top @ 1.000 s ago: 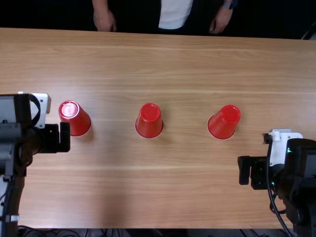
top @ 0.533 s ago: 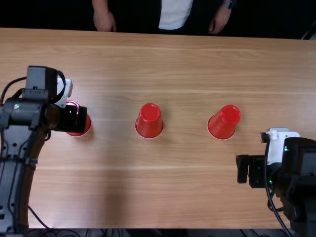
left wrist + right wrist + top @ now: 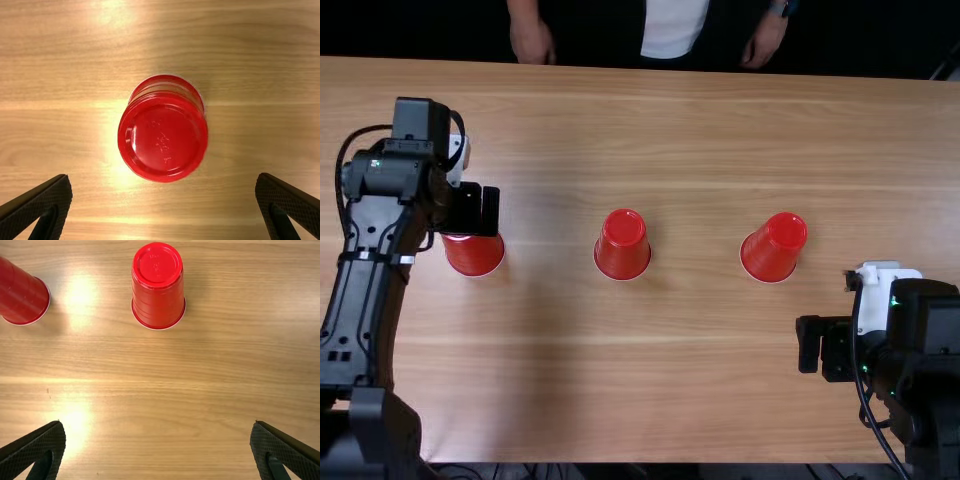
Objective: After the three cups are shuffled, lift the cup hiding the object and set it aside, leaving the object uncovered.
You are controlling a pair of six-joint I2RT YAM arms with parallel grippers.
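Note:
Three red cups stand upside down in a row on the table (image 3: pixel 650 130): the left cup (image 3: pixel 474 254), the middle cup (image 3: pixel 622 244) and the right cup (image 3: pixel 775 247). My left gripper (image 3: pixel 472 212) hovers straight over the left cup (image 3: pixel 162 134), open wide (image 3: pixel 161 187), its fingers apart from the cup on both sides. Near the table's front right my right gripper (image 3: pixel 820 348) is open (image 3: pixel 156 425) and holds nothing. In its wrist view the right cup (image 3: pixel 158 285) stands ahead, with the middle cup (image 3: pixel 21 292) at the edge. No ball shows.
A person stands behind the far edge, hands (image 3: pixel 532 42) off the table. Bare wood lies between the cups and the near edge.
My left arm has come down from the near left edge and forward until its gripper is over the left cup. The right arm has barely shifted. The cups have not moved.

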